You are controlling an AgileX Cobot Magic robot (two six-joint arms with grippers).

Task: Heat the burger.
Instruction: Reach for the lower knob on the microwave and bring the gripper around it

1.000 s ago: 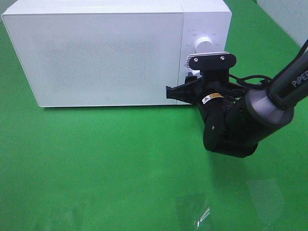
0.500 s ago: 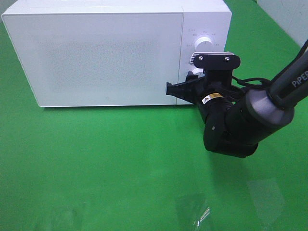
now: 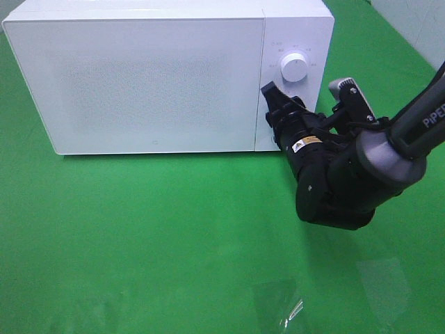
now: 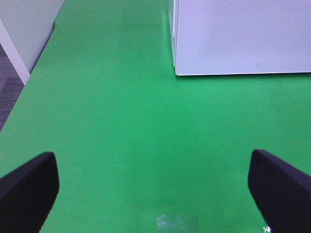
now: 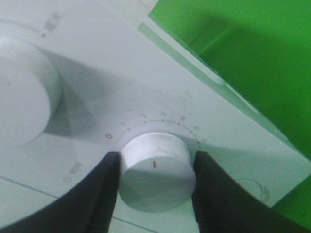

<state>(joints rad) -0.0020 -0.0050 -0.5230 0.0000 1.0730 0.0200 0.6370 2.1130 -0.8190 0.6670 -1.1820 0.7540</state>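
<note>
The burger is out of view. The white microwave [image 3: 153, 83] stands at the back of the green table with its door closed. In the exterior high view my right gripper [image 3: 276, 111] is pressed against the control panel below the upper knob [image 3: 293, 67]. The right wrist view shows this gripper [image 5: 156, 162] shut on the lower knob [image 5: 160, 145], one black finger [image 5: 97, 194] on each side of it. The red mark on that knob points up toward the numbers of the dial. My left gripper [image 4: 155, 187] hangs open over bare green cloth, short of the microwave's corner [image 4: 243, 34].
The upper knob [image 5: 22, 92] sits close beside the held one. A pale wall panel [image 4: 24, 29] and the table's edge lie to the left of the left arm. Shiny clear patches [image 3: 278, 306] lie on the cloth near the front.
The right wrist has rolled clockwise while on the lower knob: its camera mount swung from above the gripper to the right, and the visible finger rose from the left to the top.
</note>
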